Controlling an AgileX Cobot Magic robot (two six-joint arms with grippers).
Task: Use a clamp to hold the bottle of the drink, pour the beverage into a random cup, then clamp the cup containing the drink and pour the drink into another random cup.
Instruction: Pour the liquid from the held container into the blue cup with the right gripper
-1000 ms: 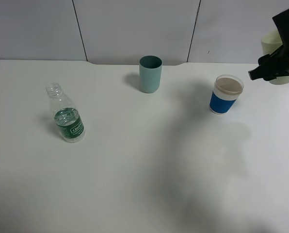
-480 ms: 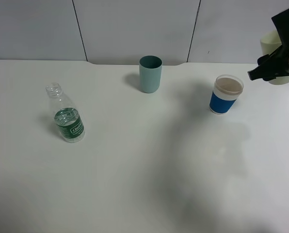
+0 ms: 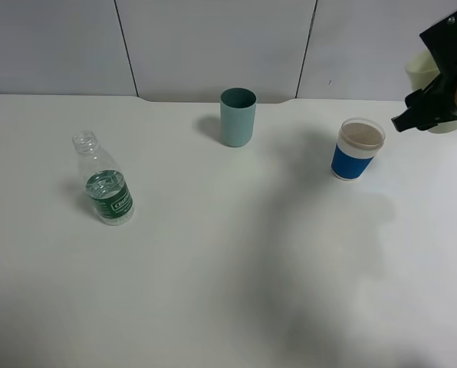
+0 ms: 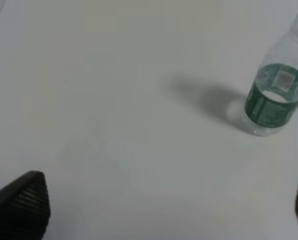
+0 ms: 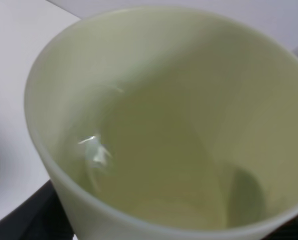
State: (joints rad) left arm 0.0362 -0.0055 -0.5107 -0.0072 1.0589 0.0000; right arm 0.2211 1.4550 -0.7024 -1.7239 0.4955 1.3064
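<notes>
My right gripper [image 3: 432, 103] nudged up a bit, clenched on the yellow-green cup [image 5: 159, 130]. My left gripper [image 4: 161, 206] hangs open near the bottle [image 4: 276, 95].

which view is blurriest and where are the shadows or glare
Right wrist view: softest, the yellow-green cup fills it out of focus, with a small glint inside. Left wrist view: hazy, the bottle throws a soft shadow. Exterior high view: sharp, a broad faint shadow on the table.

A teal straight-sided cup [image 3: 238, 116] stands upright near the back of the white table [image 3: 213, 268], seemingly empty, with pale grey wall panels [image 3: 213, 46] behind it.
</notes>
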